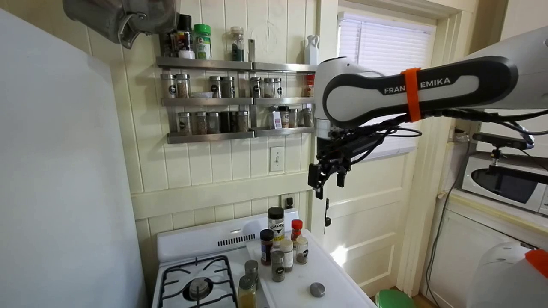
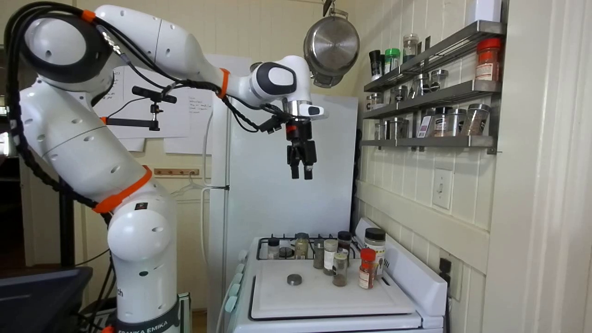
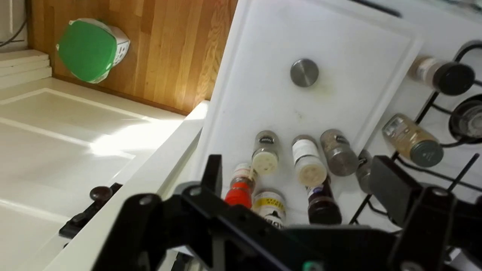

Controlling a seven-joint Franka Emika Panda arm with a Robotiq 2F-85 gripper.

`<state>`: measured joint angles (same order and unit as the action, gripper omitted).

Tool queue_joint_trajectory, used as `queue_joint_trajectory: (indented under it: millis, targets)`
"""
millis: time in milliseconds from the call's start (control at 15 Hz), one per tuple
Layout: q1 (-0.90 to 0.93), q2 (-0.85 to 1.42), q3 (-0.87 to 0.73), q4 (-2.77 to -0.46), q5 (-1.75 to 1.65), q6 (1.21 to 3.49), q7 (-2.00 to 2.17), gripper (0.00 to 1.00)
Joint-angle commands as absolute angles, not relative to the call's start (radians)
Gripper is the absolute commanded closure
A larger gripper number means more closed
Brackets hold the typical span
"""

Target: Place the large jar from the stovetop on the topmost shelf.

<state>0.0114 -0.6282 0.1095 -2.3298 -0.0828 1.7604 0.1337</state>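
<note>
The large jar (image 1: 277,227), a tall cylinder with black lid and printed label, stands upright at the back of the stovetop (image 1: 239,259); its base is partly hidden, so I cannot tell whether it rests on the smooth white board (image 2: 286,300) lying over part of the stovetop. Well above the stovetop hangs the gripper (image 2: 301,174), its blocky black fingers (image 3: 391,184) spread wide apart. On the panelled wall (image 1: 199,156) above the stovetop is the topmost shelf (image 1: 205,64), a narrow tier of grey metal carrying several bottles (image 1: 203,45).
</note>
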Motion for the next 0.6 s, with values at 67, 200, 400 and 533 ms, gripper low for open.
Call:
queue_joint_trajectory:
  millis: [67,200,400,533]
  targets:
    - [-0.02,-0.554,0.069,-2.348,-0.133,2.019,0.129,0.0]
    - [-0.03,-0.51,0.048,-2.36,-0.155,2.155,0.107,0.0]
    - [-0.039,-0.421,0.01,-2.362,-0.142,2.314,0.077,0.0]
    - [-0.028,-0.358,-0.024,-2.358,-0.094,2.383,0.036,0.0]
